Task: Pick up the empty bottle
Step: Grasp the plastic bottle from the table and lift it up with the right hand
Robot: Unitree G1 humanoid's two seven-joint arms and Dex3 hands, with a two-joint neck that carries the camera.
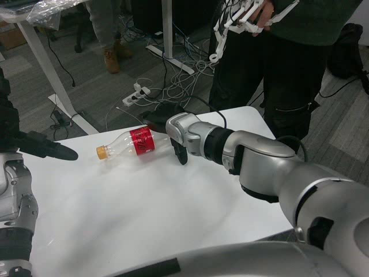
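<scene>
We look down over a white worktop (144,219) and see the empty bottle (134,143) lying on its side near the far edge. It is clear plastic with a red label around its middle and a yellow cap (101,153) pointing toward our left. Its base end points toward our right arm.

Our right hand (180,151) is at the base end of the bottle. The silver forearm (253,158) reaches in from the right, and the black fingers (183,156) hang down just beside the bottle's end, tips close to the worktop. From this angle we cannot tell whether the fingers touch the bottle or how far apart they are, since the wrist casing hides most of the hand. The bottle lies flat on the worktop, not lifted.

Our left hand (43,147) shows at the left edge, over the worktop's far-left corner and well apart from the bottle. Its dark fingers stretch out toward the right and hold nothing.

Beyond the worktop a person (288,57) in dark clothes stands at the far right corner, holding a white framed device (242,20). On the grey floor behind lie tangled cables (173,81) and a white power strip (138,92). A second person's legs and a brown boot (111,60) show further back, beside a white desk leg (52,81).
</scene>
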